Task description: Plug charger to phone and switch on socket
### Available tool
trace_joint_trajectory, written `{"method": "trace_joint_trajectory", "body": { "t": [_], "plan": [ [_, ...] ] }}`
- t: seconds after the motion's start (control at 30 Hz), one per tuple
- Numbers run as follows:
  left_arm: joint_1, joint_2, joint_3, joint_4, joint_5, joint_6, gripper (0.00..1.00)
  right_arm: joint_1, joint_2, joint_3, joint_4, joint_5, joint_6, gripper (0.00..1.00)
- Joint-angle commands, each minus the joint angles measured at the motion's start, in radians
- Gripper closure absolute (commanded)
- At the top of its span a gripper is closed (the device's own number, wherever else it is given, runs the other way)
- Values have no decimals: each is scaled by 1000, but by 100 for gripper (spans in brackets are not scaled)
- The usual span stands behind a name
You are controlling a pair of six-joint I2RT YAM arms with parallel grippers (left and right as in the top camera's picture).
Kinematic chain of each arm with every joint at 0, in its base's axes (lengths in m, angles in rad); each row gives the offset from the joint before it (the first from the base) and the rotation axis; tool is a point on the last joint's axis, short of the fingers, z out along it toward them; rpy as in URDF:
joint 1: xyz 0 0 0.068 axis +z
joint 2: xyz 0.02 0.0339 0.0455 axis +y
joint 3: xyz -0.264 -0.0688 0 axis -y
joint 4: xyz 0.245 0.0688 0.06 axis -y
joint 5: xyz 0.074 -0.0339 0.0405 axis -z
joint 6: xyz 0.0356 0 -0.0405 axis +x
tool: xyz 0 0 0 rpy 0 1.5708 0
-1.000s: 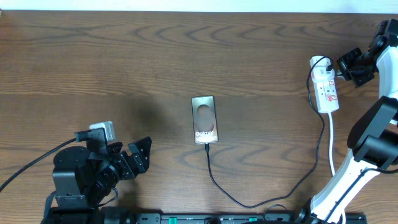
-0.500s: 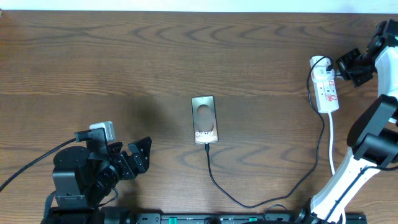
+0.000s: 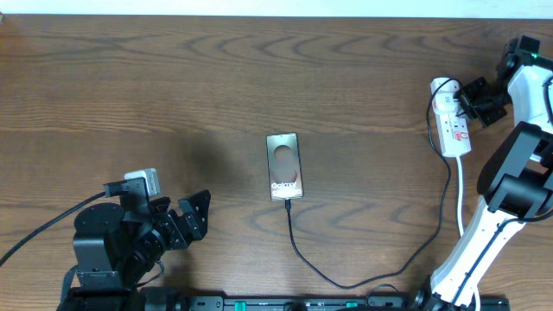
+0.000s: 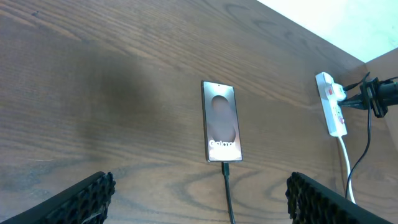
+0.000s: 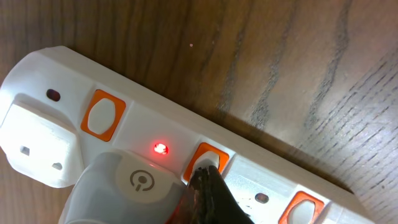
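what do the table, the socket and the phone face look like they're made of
The table: wood or wood-look laminate, dark brown, matte, with wavy grain lines. The socket: likely moulded plastic, smooth white with a slight sheen and rounded edges; its switches look like orange plastic. The phone: face looks like glass, glossy, showing a bright reflection.

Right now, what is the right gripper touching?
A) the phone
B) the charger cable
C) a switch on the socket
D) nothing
C: in the right wrist view the shut right gripper has its tip on an orange switch of the socket, next to a lit red light.
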Motion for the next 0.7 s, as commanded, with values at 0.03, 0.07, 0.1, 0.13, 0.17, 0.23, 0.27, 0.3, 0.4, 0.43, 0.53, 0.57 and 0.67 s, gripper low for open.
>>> {"method": "trace_joint_trajectory", "body": {
  "t": [0.03,0.07,0.1,0.13,0.17,0.23,0.27,0.3,0.4,0.43,0.53,0.57,0.67],
  "plan": [
    [5,-2,-3,1,-6,9,10,57,31,-27,-5,-71,-51,99],
    [5,-2,-3,1,-6,9,10,54,13,-27,-6,-66,-53,99],
    [5,-2,-3,1,-6,9,10,49,-14,-27,-11,-53,-53,99],
    [5,-2,-3,1,-6,9,10,43,-51,-27,-18,-26,-58,99],
    [5,-2,-3,1,-6,9,10,39,-79,-27,-22,1,-64,99],
    [5,-2,-3,1,-6,9,10,31,-157,-27,-37,100,-72,99],
    [5,-2,-3,1,-6,9,10,27,-203,-27,-45,157,-79,99],
    [5,-2,-3,1,-6,9,10,25,-238,-27,-48,195,-81,99],
    [5,-2,-3,1,-6,9,10,22,-404,-27,-43,286,-105,99],
    [5,-2,-3,1,-6,9,10,22,-452,-27,-32,291,-118,99],
    [5,-2,-3,1,-6,9,10,23,-618,-27,29,286,-135,99],
    [5,-2,-3,1,-6,9,10,23,-676,-27,56,277,-135,99],
    [5,-2,-3,1,-6,9,10,23,-855,-27,153,257,-136,99]
  ]
}}
